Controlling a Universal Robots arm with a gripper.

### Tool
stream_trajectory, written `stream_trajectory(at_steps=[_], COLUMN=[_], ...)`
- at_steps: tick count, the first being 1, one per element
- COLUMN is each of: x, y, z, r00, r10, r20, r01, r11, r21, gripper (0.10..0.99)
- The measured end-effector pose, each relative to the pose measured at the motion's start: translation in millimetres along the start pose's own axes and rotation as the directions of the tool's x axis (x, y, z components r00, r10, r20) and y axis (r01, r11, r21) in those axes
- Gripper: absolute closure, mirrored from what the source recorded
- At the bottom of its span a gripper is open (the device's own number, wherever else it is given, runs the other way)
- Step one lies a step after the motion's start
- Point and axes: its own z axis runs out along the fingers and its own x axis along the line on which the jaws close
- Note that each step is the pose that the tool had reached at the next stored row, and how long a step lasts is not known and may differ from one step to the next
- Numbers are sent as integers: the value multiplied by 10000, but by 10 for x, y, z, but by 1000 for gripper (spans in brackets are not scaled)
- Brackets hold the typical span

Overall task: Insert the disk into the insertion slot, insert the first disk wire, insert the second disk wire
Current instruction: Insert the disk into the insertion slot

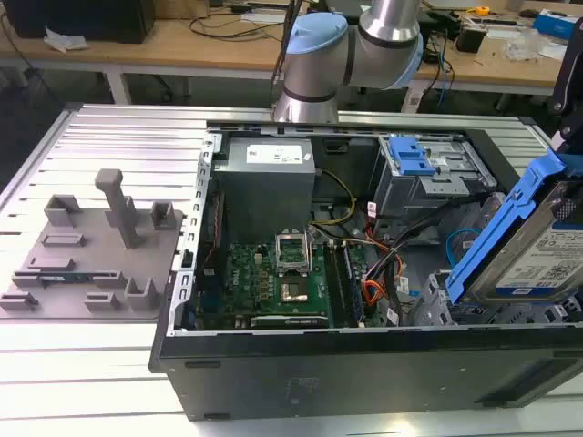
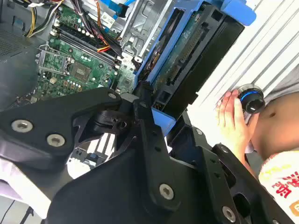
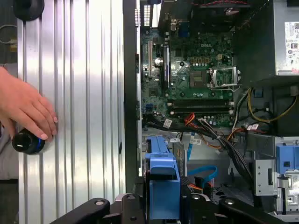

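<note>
Holding the disk tilted over the insertion slot, with the gripper clamped on its blue carrier.

In the exterior view the disk [image 1: 539, 244] slants steeply at the exterior view's right. Its lower end is just above the perforated grey insertion slot [image 1: 435, 306], and its long axis rises away from the motherboard [image 1: 282, 278]. In the second wrist view the gripper [image 2: 148, 108] grips the carrier's end (fingers closed on blue plastic), and a person's hand [image 2: 231, 119] rests by a round knob [image 2: 250, 99] outside the case. In the first wrist view the carrier [image 3: 163, 179] runs straight out from the gripper, with loose cables [image 3: 205, 133] just beside it and the case wall [image 3: 131, 93] near.
</note>
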Motion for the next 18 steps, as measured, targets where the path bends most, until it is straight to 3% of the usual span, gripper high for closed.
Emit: stream_trajectory(at_steps=[9, 12, 16, 17, 18], x=[0, 0, 1, 1, 0], y=[0, 11, 33, 40, 41], z=[0, -1, 2, 1, 1], r00=[10000, 10000, 9998, 9994, 9992], r10=[0, -6, -25, -40, -45], r20=[0, 46, 199, 344, 406], r01=[0, 5, 22, 33, 36], r11=[10000, 10000, 9999, 9998, 9998], r21=[1, 45, 144, 202, 219], gripper=[722, 722, 722, 722, 722])
